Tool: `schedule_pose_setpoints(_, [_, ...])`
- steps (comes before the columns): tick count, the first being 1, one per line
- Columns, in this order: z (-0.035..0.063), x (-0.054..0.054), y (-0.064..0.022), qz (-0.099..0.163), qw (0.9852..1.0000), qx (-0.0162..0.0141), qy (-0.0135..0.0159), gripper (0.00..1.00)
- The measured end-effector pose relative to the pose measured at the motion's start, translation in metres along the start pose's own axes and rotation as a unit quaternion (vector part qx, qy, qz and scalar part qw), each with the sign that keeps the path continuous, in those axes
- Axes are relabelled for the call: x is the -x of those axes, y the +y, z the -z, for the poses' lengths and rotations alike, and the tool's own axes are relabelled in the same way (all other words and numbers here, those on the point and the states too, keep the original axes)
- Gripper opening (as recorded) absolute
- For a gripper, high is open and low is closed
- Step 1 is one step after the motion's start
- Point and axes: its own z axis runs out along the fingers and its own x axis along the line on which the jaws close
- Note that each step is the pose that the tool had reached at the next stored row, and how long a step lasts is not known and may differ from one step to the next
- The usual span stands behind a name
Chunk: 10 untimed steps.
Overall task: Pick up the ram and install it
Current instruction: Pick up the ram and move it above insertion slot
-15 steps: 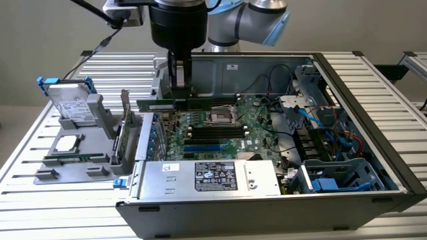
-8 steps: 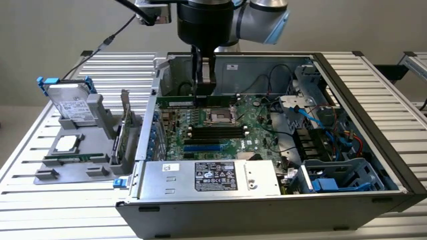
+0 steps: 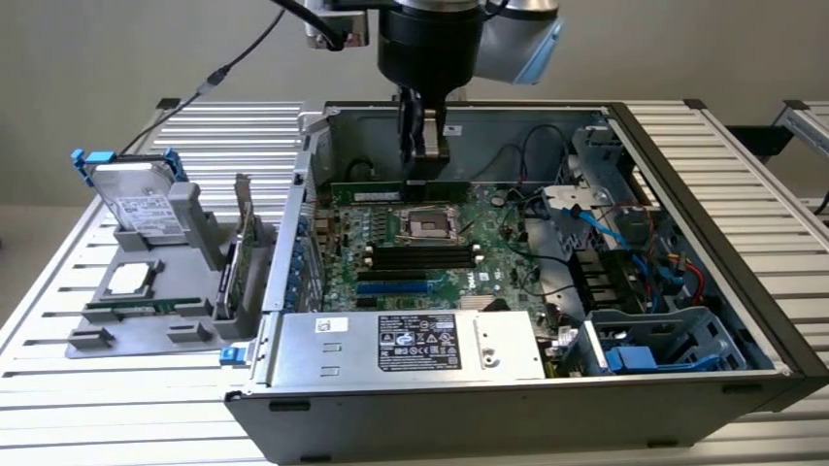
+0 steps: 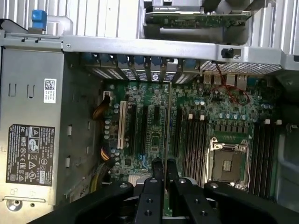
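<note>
The ram (image 3: 376, 191) is a long thin green stick that hangs level inside the open computer case, above the far part of the motherboard (image 3: 499, 257). My gripper (image 3: 425, 173) comes straight down from above and is shut on the stick near its middle. In the wrist view the ram (image 4: 167, 126) shows edge-on as a thin line running out from between the black fingers (image 4: 158, 169). It lies over the board beside the row of black memory slots (image 4: 191, 140). In the exterior view, memory slots (image 3: 421, 255) sit just in front of the CPU socket (image 3: 428, 225).
A silver power supply (image 3: 402, 340) fills the case's near side. Drive bays with blue and red cables (image 3: 647, 291) crowd the exterior view's right. On the exterior view's left, a grey fixture (image 3: 143, 291) holds a hard drive (image 3: 136, 199) and an upright card (image 3: 243, 252).
</note>
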Motion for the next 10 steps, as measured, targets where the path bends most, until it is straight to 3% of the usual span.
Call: schedule_pose_setpoints(10, [-0.0157,0.019,-0.0342,0.000,1.0000,0.0002,0.0000,0.14])
